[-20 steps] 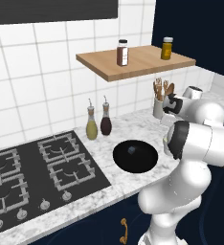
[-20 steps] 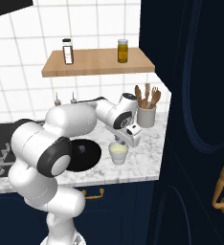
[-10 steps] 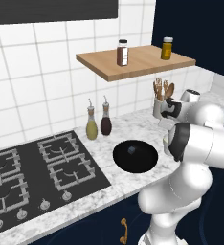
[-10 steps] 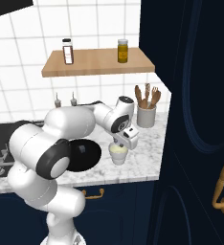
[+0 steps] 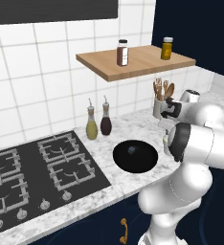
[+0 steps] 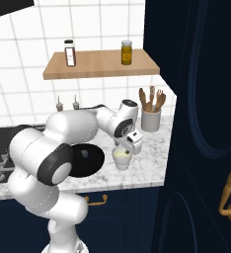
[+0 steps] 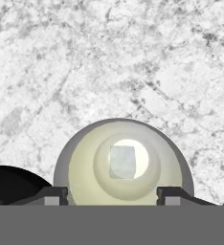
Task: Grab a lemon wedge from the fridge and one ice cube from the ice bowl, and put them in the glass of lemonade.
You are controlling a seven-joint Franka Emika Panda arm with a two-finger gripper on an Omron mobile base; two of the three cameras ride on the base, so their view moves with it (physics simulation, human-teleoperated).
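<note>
Gripper [image 7: 112,194]: now standing spread over glass of lemonade [image 7: 123,165], holding nothing, having just let go. Ice cube [image 7: 122,161]: sitting inside glass, so ice step looks done. Ice bowl [image 6: 88,160]: lying just beside glass, another cube [image 6: 85,154] inside.

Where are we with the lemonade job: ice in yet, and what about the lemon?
Done: an ice cube sits inside the glass of lemonade. In hand: nothing; the gripper hangs open right over the glass. Another cube lies in the black bowl. Left: no lemon wedge can be made out in the glass.
</note>
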